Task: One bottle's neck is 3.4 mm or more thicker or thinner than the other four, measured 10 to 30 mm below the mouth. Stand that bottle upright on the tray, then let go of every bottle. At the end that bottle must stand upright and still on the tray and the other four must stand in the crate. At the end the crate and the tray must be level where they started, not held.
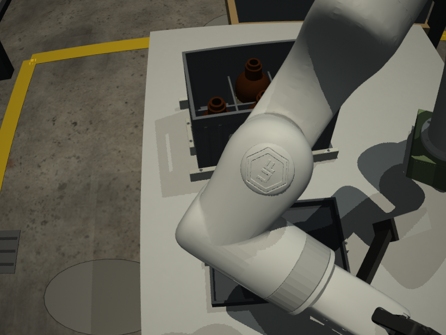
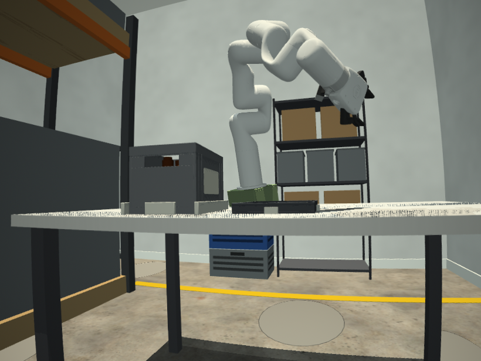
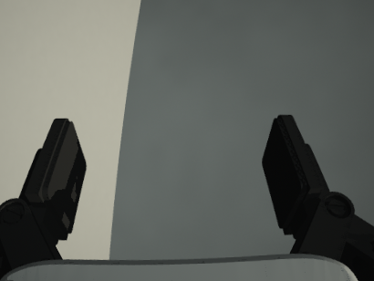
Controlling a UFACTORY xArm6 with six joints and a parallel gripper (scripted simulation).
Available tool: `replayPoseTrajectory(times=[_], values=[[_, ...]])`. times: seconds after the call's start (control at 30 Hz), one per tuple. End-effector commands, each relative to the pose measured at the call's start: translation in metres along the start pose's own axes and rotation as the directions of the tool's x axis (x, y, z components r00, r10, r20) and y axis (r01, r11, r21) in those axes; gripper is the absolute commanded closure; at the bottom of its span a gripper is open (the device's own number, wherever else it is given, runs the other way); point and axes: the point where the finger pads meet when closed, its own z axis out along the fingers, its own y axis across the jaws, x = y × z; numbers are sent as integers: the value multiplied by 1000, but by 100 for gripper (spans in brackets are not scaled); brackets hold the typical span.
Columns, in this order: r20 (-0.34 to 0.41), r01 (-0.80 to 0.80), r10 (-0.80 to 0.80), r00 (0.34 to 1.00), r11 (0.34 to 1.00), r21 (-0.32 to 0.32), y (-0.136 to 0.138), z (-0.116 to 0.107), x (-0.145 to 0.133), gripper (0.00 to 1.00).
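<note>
The dark grey crate point(image 1: 210, 140) point(image 2: 163, 186) stands upright at the back of the table. Brown bottles stand in it: one at the back point(image 1: 251, 84), one at the front left point(image 1: 216, 105), and one mostly behind the arm point(image 1: 261, 98). A neck point(image 2: 167, 161) shows through the crate's handle opening. Any other bottles are hidden, but the neck widths of the back and front left bottles can be compared. The black tray point(image 1: 212, 293) point(image 2: 249, 207) lies flat; no bottle shows on its visible parts. My gripper point(image 3: 173, 140) point(image 2: 368, 110) is open and empty, high above the table and beyond the tray's side.
Pale blocks point(image 1: 325, 154) point(image 2: 160, 207) sit around the crate's foot. My arm point(image 1: 266, 169) passes over the crate and tray in the top view. The green base point(image 1: 425, 166) point(image 2: 252, 195) stands beside them. A shelf rack point(image 2: 320, 143) stands behind the table.
</note>
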Motion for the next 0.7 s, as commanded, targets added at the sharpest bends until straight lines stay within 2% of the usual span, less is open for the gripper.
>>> replayPoseTrajectory(times=[0.0,0.57,0.67], values=[[2,4,-4,1000,1000,1,2,-1,0,0],[2,3,-3,1000,1000,1,2,-1,0,0],[19,-14,14,1000,1000,11,-2,-7,5,0]])
